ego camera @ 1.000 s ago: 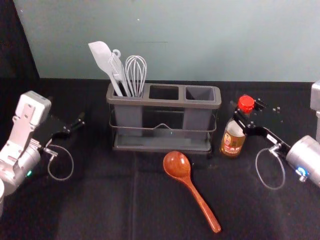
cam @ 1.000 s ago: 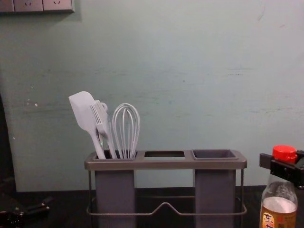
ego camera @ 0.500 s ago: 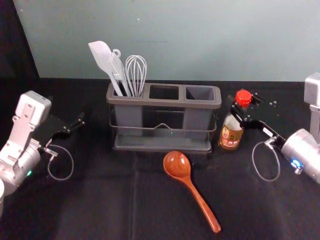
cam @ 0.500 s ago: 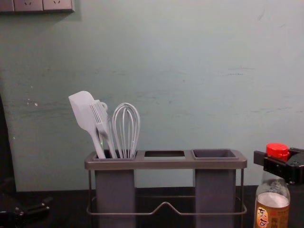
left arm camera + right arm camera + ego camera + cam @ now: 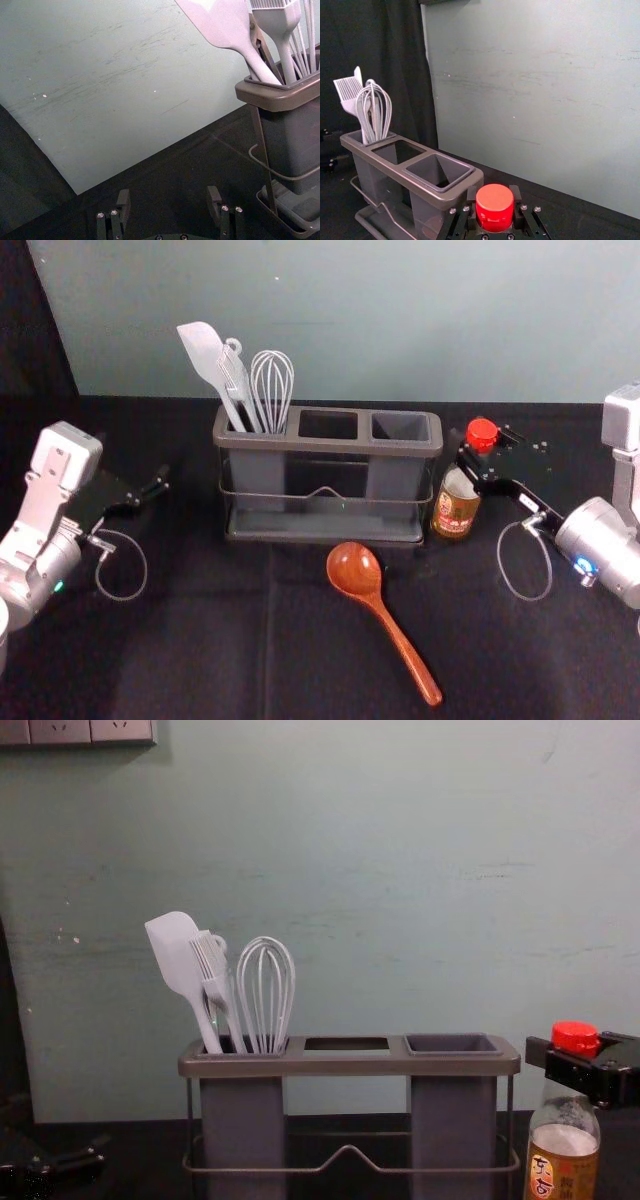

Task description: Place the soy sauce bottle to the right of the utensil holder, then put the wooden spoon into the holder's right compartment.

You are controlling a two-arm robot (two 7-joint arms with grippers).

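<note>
Head view: right gripper point(image 5: 485, 444) clamped round neck of bottle point(image 5: 456, 505), roughly upright, just right of holder point(image 5: 330, 446), so setting down looks next. Left gripper point(image 5: 169, 199) parked at left, fingers apart; spoon point(image 5: 354, 570) on near side

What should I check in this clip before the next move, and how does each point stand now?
- Right gripper closed around the soy sauce bottle: ok
- Bottle upright, right of the utensil holder: ok
- Bottle's base fully on the table: cannot tell
- Right compartment free: ok
- Wooden spoon in it: not ok, lies before the holder
- Left gripper away from the bottle: ok, left of the holder
</note>
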